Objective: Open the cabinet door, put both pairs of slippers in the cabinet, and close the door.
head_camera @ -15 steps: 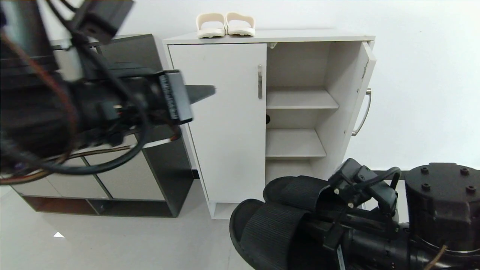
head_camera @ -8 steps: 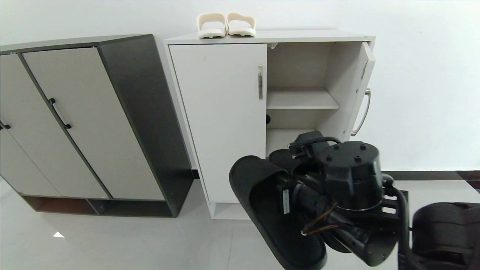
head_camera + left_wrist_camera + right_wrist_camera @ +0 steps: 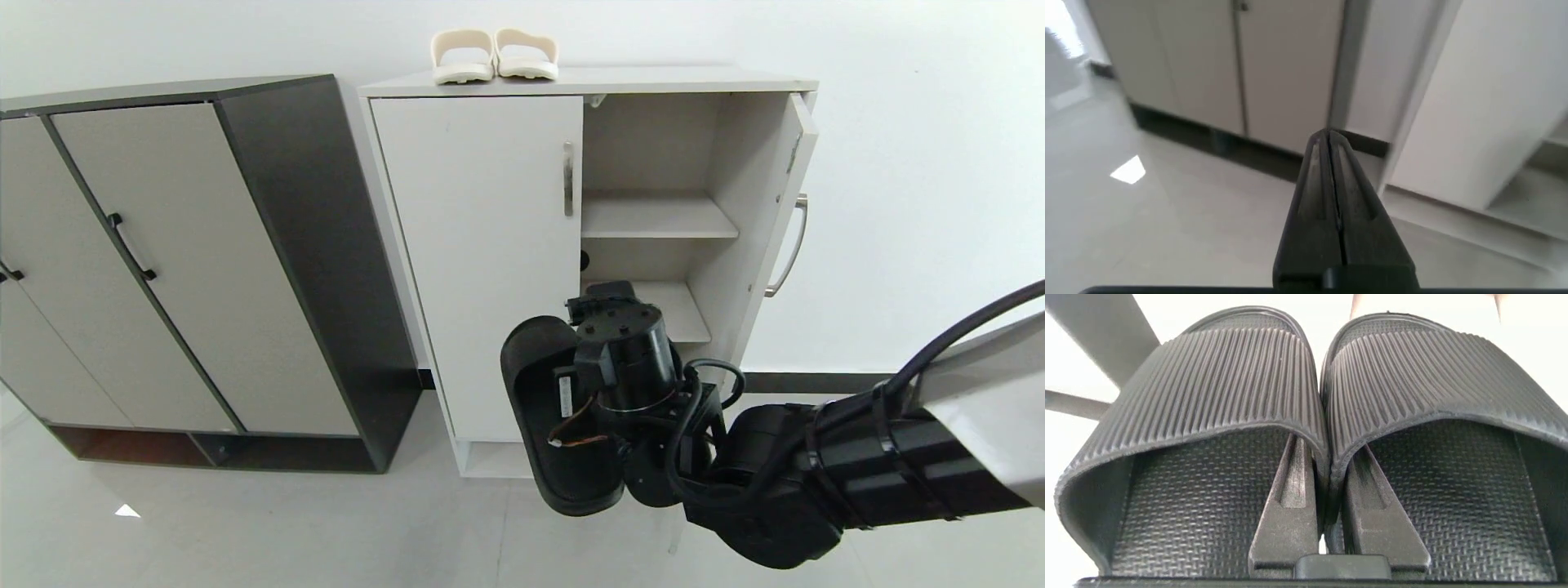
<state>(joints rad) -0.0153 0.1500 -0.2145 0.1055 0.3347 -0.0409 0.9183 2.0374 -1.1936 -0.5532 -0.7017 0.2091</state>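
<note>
A pair of black slippers [image 3: 545, 425] hangs in front of the white cabinet [image 3: 653, 80], low before its open right half. My right gripper [image 3: 1327, 449] is shut on them, one finger inside each slipper, pinching their inner walls together. The soles face left in the head view. The cabinet's right door [image 3: 775, 204] stands swung open, showing two bare shelves [image 3: 653, 216]. Its left door [image 3: 490, 245] is closed. A cream pair of slippers [image 3: 494, 55] sits on the cabinet top. My left gripper [image 3: 1329, 143] is shut on nothing, above the floor near the cabinets' bases.
A dark cabinet with grey doors [image 3: 204, 245] stands against the white cabinet's left side. A white wall runs behind and to the right. Pale floor tiles [image 3: 245, 531] spread out in front.
My left arm has dropped out of the head view. My right arm has carried the black slippers forward, away from the camera and closer to the cabinet's open side.
</note>
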